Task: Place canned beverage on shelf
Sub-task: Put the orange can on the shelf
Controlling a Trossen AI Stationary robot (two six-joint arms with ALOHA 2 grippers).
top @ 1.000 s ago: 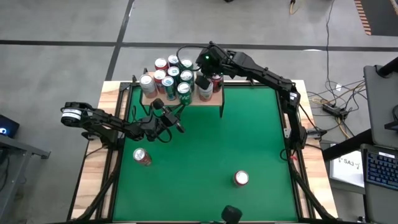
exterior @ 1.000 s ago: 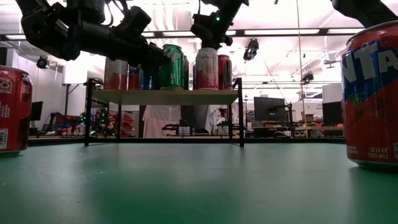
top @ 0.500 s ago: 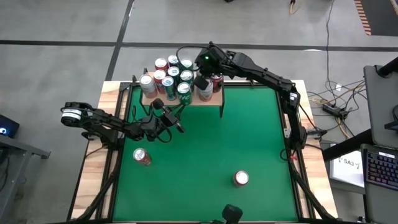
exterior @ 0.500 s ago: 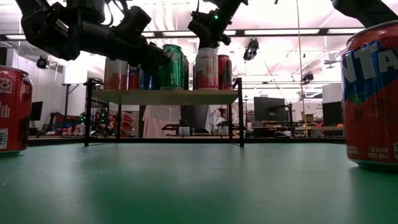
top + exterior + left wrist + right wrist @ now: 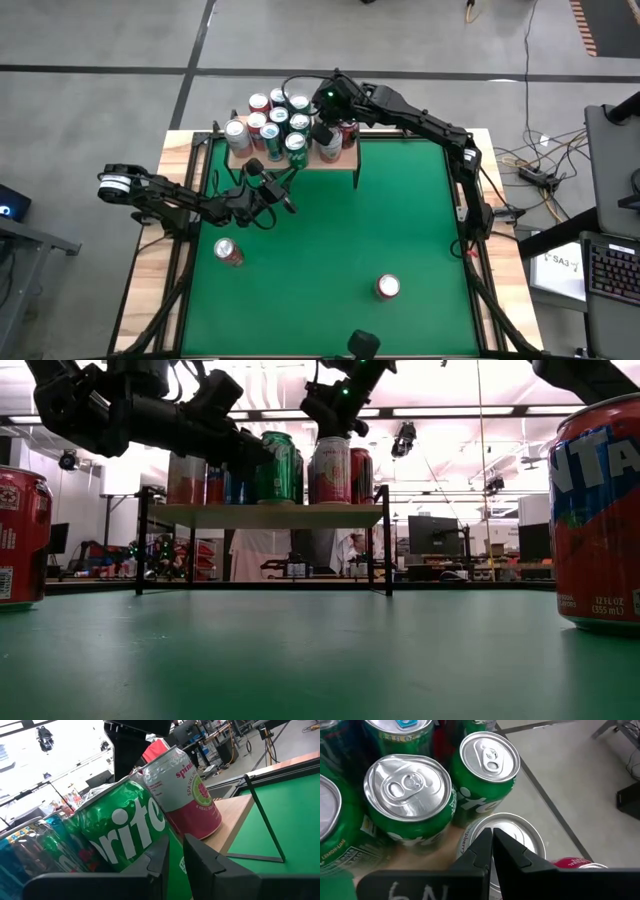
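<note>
The shelf [image 5: 345,158] stands at the table's far edge and carries several upright cans. A pink-and-white can [image 5: 331,470] stands on its base near the shelf's right front corner, next to a green Sprite can [image 5: 278,465]. My right gripper [image 5: 492,837] is shut, right over this can's lid. My left gripper [image 5: 176,855] is level in front of the shelf, pointing at the Sprite can [image 5: 125,835]. Its fingers are close together with nothing between them. Two more red cans, one on the left [image 5: 228,252] and one on the right [image 5: 388,287], stand on the green table. My right gripper meets the pink-and-white can's lid [image 5: 512,832] with its shut fingertips [image 5: 336,430], slanting down from above and from the table's right. The low view shows no gap between the tips and the can's top rim. The can stands upright on the shelf board.
The other cans crowd the shelf's left and middle [image 5: 270,125]. Thin black legs [image 5: 387,540] hold the board above the table. In the low view a red can [image 5: 20,535] and an orange soda can [image 5: 598,510] stand near the camera. A person stands in the room behind the shelf.
</note>
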